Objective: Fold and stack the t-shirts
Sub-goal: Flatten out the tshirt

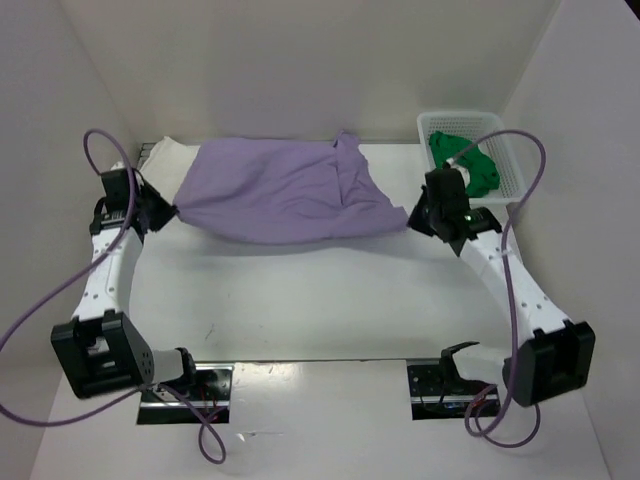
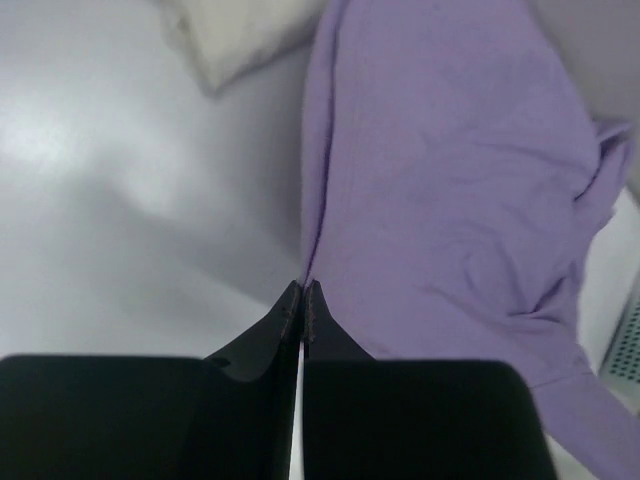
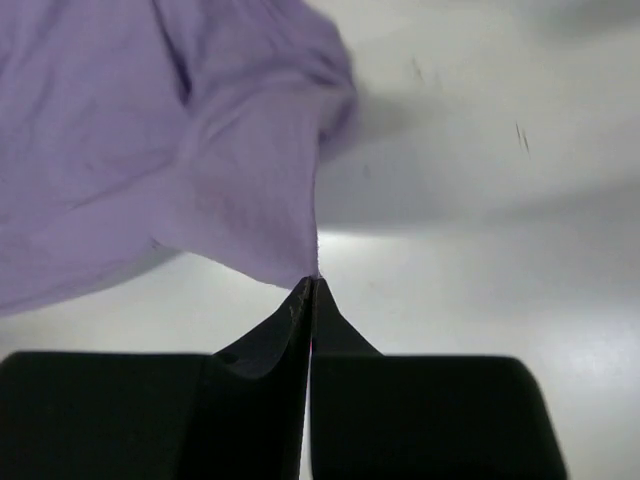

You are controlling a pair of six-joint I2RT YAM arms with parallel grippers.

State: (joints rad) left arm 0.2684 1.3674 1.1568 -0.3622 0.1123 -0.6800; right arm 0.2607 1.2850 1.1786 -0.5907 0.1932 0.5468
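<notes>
Two corners pinched, fold to come

Both the left gripper point(image 2: 303, 292) and right gripper point(image 3: 313, 288) pinch a corner of the lilac t-shirt point(image 1: 285, 190), stretched above the table's point(image 1: 320, 300) far edge. Spreading seems in hand; next, lay it flat, then fold. The white t-shirt point(image 1: 165, 158) lies at the far-left corner, the green t-shirt point(image 1: 465, 160) in the basket point(image 1: 514, 165).

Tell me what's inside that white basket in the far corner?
A crumpled green t-shirt sits in the basket. Anything beneath the shirt is hidden.
</notes>
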